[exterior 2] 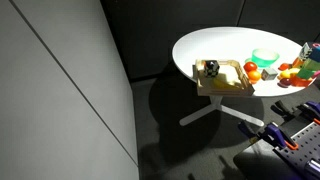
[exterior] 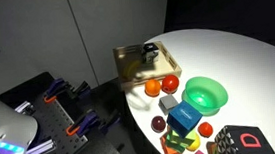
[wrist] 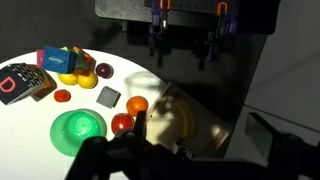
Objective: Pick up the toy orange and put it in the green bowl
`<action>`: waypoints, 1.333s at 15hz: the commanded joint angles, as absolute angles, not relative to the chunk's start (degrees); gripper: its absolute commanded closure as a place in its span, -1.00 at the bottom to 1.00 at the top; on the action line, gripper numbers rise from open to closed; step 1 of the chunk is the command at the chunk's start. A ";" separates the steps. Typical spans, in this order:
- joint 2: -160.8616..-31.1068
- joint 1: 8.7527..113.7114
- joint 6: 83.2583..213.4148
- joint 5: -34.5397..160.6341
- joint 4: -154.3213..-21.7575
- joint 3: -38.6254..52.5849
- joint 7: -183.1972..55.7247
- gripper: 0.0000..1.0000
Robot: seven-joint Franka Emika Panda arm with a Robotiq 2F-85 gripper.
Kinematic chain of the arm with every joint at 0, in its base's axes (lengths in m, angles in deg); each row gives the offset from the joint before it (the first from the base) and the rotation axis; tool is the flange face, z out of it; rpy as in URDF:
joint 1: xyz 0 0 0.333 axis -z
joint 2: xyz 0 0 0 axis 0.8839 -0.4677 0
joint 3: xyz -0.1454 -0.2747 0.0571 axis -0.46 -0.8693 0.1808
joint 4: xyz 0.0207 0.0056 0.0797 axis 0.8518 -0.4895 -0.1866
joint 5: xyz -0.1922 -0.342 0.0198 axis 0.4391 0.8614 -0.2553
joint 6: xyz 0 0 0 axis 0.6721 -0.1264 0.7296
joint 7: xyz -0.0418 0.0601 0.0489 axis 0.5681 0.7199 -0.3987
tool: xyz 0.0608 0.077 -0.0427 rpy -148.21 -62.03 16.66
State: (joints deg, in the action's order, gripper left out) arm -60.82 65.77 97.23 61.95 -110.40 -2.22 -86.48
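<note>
Plastic-looking and smooth, the toy orange sits on the white tabletop beside the red ball, near the green bowl, probably light, hard and rolly, so pinch across its middle; the shadowy gripper is wide open.

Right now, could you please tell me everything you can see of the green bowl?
The green bowl is bright green and round, with a wide flared rim and a smooth, plastic-looking surface. It stands upright on the white round table, and in the wrist view its inside looks empty. The red ball lies close beside its rim, with the toy orange just beyond that. Whether the red ball touches the bowl cannot be told.
</note>
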 commanded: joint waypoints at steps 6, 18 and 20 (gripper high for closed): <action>-60.92 66.65 97.13 61.74 -110.28 -1.49 -86.70 -1.00; -62.57 66.82 106.21 63.76 -116.09 0.51 -83.67 -1.00; -62.87 66.95 110.28 64.34 -117.70 0.80 -82.57 -1.00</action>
